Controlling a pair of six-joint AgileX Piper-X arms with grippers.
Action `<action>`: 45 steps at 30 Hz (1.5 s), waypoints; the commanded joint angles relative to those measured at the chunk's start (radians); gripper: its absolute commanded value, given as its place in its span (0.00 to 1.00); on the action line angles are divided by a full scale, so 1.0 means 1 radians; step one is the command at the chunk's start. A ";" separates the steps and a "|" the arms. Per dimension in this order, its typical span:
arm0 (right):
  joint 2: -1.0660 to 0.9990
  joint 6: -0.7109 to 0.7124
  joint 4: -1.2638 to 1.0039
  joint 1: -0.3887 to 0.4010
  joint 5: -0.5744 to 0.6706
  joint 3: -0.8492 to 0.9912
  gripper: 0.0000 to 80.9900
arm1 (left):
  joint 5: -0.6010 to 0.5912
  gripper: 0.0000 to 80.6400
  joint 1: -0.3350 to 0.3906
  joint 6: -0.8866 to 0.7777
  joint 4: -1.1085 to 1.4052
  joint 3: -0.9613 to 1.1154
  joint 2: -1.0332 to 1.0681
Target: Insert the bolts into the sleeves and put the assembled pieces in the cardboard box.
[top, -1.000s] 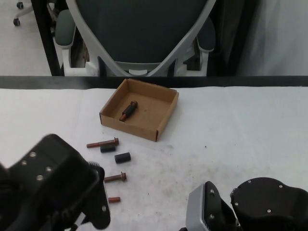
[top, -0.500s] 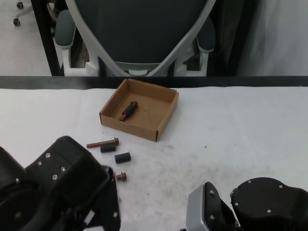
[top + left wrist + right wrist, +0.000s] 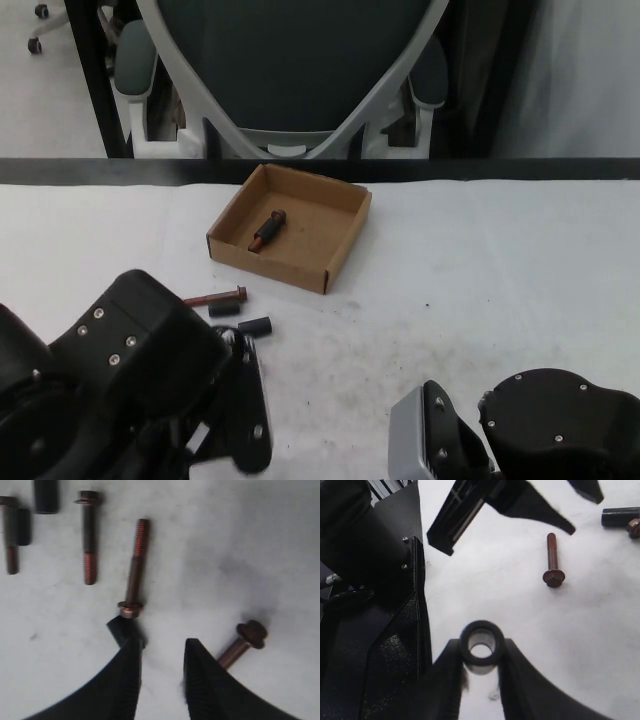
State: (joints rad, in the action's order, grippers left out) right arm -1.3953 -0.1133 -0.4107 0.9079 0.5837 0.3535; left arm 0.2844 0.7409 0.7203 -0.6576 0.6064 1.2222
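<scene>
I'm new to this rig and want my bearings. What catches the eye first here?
The right pincer grips a black sleeve end-on, its bore open to the camera. The left pincer hangs open over the bench, with a bolt ahead of one finger and a second bolt beside the other. Farther back, the box holds one assembled piece.
</scene>
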 commanded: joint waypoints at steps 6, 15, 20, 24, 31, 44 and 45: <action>0.007 0.000 -0.007 -0.001 0.013 0.005 0.00 | -0.126 0.35 0.000 0.137 -0.110 0.006 -0.001; 0.007 0.000 -0.007 -0.001 0.013 0.005 0.00 | -0.145 0.35 -0.017 0.163 -0.127 0.006 0.019; 0.007 0.000 -0.007 -0.001 0.051 0.005 0.00 | -0.134 0.35 -0.016 0.187 -0.127 0.014 0.083; 0.007 0.000 -0.007 -0.001 0.067 0.005 0.00 | -0.129 0.35 -0.016 0.202 -0.119 0.031 0.125; 0.007 0.000 -0.007 -0.001 0.067 0.005 0.00 | -0.129 0.35 -0.024 0.231 -0.101 0.031 0.174; 0.007 0.000 -0.007 -0.001 0.089 0.005 0.00 | -0.159 0.35 -0.024 0.253 -0.074 0.031 0.251; 0.007 0.000 -0.007 -0.001 0.089 0.005 0.00 | -0.161 0.35 -0.024 0.253 -0.074 0.031 0.251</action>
State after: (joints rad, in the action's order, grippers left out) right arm -1.3953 -0.1133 -0.4107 0.9079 0.6563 0.3535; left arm 0.1432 0.7194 0.9719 -0.7360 0.6332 1.4597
